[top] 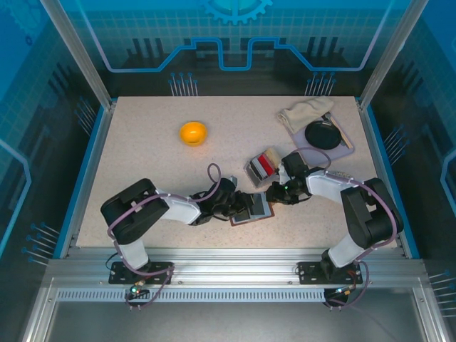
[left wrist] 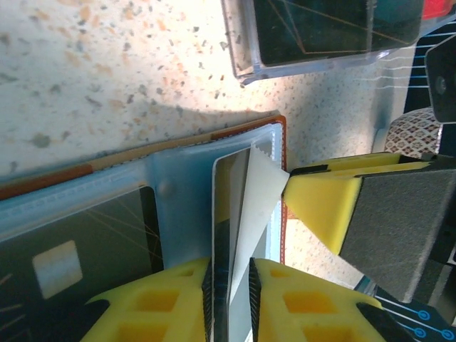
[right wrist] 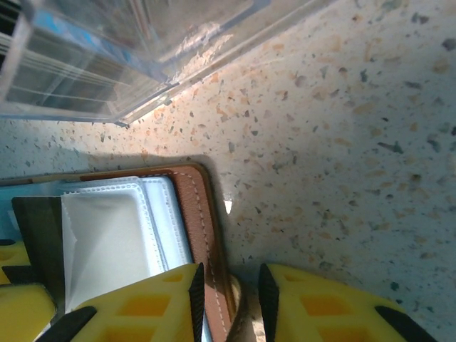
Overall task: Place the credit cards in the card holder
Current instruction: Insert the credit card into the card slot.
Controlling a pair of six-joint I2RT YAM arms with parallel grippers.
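A light, stiff, probably slippery card (left wrist: pixel 226 214) is being clamped at its end by the left hand (left wrist: pixel 229 278), partly inside the card holder (right wrist: pixel 192 206) on the counter (right wrist: pixel 342 142); the holder's floppy leather edge is at the right hand's part-open fingers.

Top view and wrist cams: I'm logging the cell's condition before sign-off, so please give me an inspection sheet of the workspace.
Surface: speckled table, no spills seen.
Job's things: holder lies open near the front edge. A card stands at its clear pocket. Spare cards sit in the tray.
Clutter: orange bowl, cloth, black disc.
Grippers: left gripper has the card between its fingers, grip unclear. Right gripper fingers are part open at the holder's leather edge.
Cables: purple cables loop along both arms.
Surroundings: blue panels and a metal frame.
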